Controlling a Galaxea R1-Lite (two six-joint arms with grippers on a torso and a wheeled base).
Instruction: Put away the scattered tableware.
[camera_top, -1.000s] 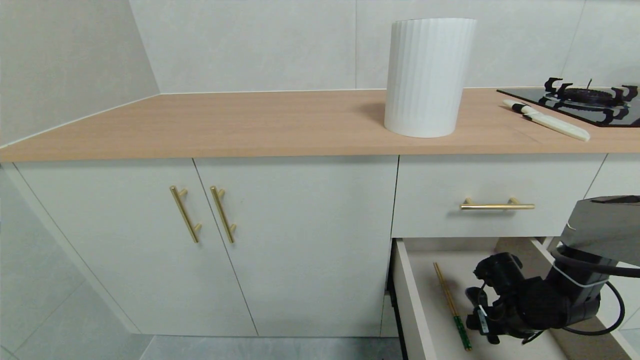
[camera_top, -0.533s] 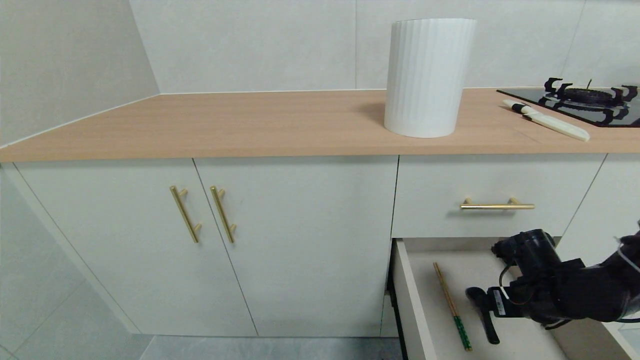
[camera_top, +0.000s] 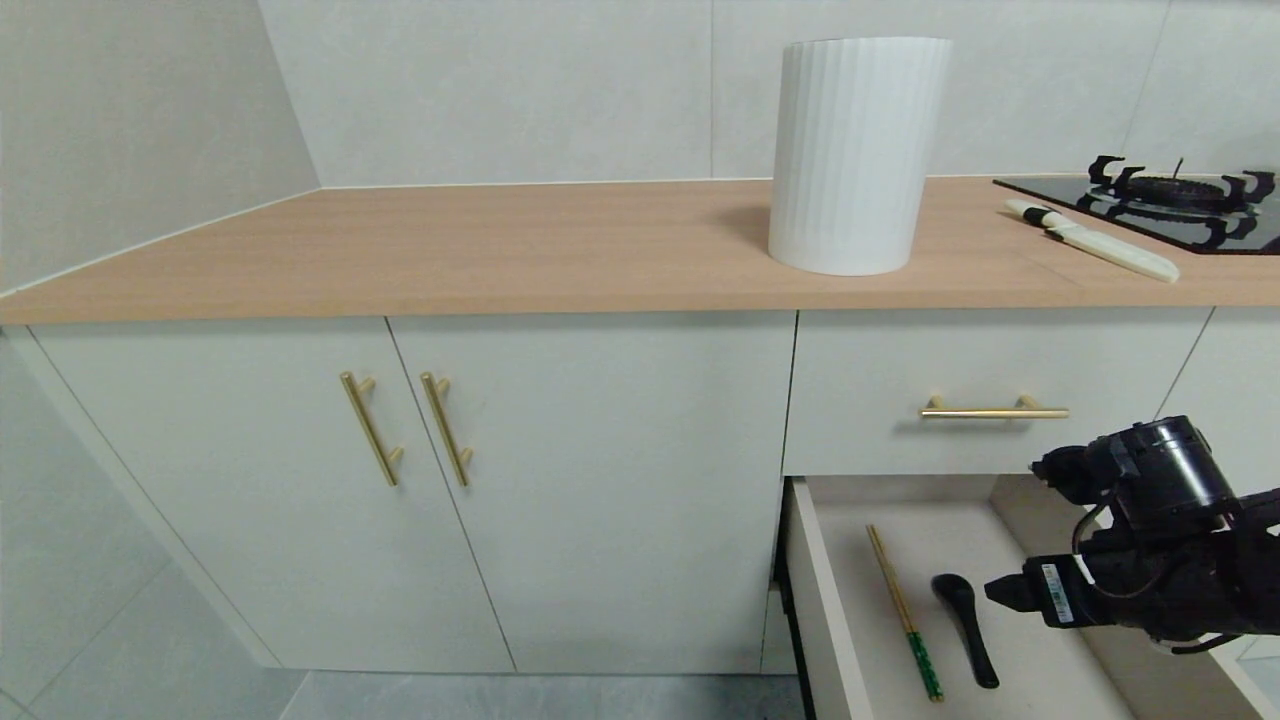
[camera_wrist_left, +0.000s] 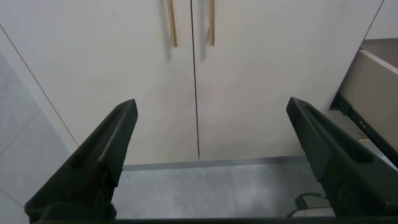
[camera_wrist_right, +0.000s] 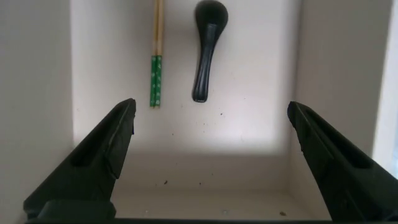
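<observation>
An open drawer (camera_top: 815, 585) under the counter holds a pair of chopsticks with green ends (camera_top: 903, 610) (camera_wrist_right: 156, 56) and a black spoon (camera_top: 965, 612) (camera_wrist_right: 206, 45), lying side by side on its floor. My right gripper (camera_top: 1010, 592) (camera_wrist_right: 211, 143) hangs above the drawer's right part, open, with nothing between its fingers. On the counter near the stove lies a white knife (camera_top: 1092, 240). My left gripper (camera_wrist_left: 211, 155) is open and faces the cabinet doors (camera_wrist_left: 196, 74) low near the floor.
A tall white ribbed container (camera_top: 855, 155) stands on the wooden counter (camera_top: 450, 245). A black gas stove (camera_top: 1175, 200) sits at the far right. A shut drawer with a gold handle (camera_top: 995, 411) is above the open one. Two cabinet doors with gold handles (camera_top: 405, 428) are to the left.
My right gripper has let go of the black spoon, which now lies in the drawer beside the chopsticks, and the arm has risen and drawn back to the right.
</observation>
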